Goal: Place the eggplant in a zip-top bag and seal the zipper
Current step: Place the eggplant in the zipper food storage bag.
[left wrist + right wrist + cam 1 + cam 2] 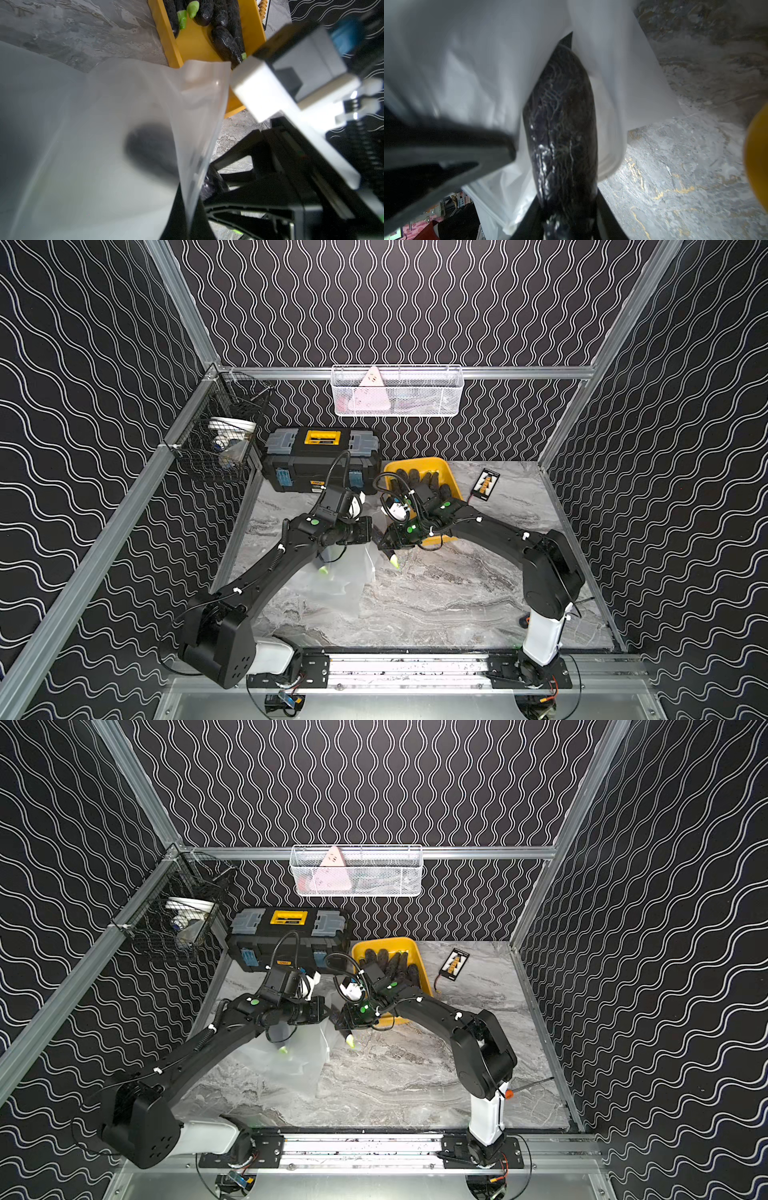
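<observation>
1. Right wrist view: the zip-top bag, limp film, lies left of centre, mouth edge pinched in the closed left gripper.
2. The eggplant, glossy, firm, probably slippery, is clamped in the right gripper, nose entering that mouth.

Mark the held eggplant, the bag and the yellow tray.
eggplant (562,124), right wrist view, middle of its dark skin.
bag (340,585), in a top view, clear lower part.
yellow tray (167,37), left wrist view, its side wall.
</observation>
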Controlling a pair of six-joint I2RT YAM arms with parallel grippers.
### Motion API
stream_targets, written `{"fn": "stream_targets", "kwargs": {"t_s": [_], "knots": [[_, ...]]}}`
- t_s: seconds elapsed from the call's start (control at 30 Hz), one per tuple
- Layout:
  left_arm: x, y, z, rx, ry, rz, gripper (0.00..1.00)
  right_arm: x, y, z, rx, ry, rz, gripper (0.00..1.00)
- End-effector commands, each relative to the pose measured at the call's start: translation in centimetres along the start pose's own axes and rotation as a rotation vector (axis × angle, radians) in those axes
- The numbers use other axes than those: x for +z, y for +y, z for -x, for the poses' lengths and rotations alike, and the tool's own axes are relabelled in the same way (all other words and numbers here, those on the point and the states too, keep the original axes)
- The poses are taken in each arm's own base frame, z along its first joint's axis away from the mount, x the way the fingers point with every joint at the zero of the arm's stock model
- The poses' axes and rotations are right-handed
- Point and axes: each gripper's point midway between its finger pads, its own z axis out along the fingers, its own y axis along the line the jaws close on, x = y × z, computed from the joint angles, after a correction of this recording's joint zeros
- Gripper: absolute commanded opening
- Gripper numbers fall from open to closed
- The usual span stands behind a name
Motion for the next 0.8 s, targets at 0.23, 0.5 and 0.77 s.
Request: {"fn": "stream_targets", "kwargs": {"t_s": [0.23,0.5,0.77], "knots": [[0.3,0.1,-0.8,-0.045,0.029,-0.009,0.00,-0.5,2.1,1.7,0.078,0.000,0.050,0.41],[-0.1,1.4,0.8,-0.096,-0.001,-0.011,0.00,-1.3,3.6,-0.2,0.010,0.031,0.095,0.26],[-0.1,0.6,0.5,-0.064,0.017,-0.057,0.00,0.2,4.5,-0.6,-0.003,0.090,0.127,0.25]]}}
